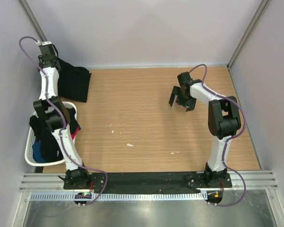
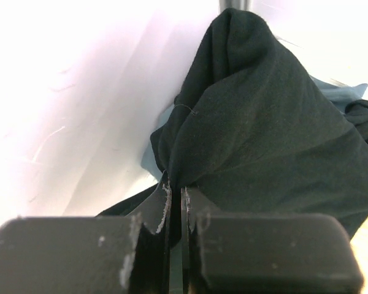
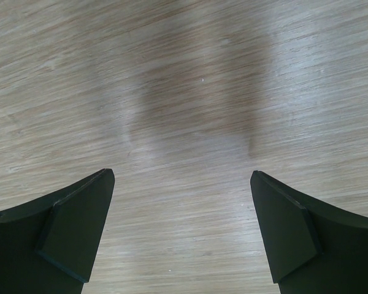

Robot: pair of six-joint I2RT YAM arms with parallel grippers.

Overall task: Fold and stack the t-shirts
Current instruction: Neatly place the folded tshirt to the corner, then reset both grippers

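My left gripper is raised at the far left corner against the wall and is shut on a fold of the large black t-shirt. The shirt hangs from it and its lower part drapes onto the table. In the left wrist view the fingers pinch the black cloth, and a light-blue patch shows behind it. I cannot tell what that patch belongs to. My right gripper is open and empty above bare wood at the right, as the right wrist view shows.
A white plastic laundry basket stands at the left edge beside my left arm. It holds black cloth, blue cloth and a bit of red. Walls close in the back and both sides. Small white specks lie mid-table.
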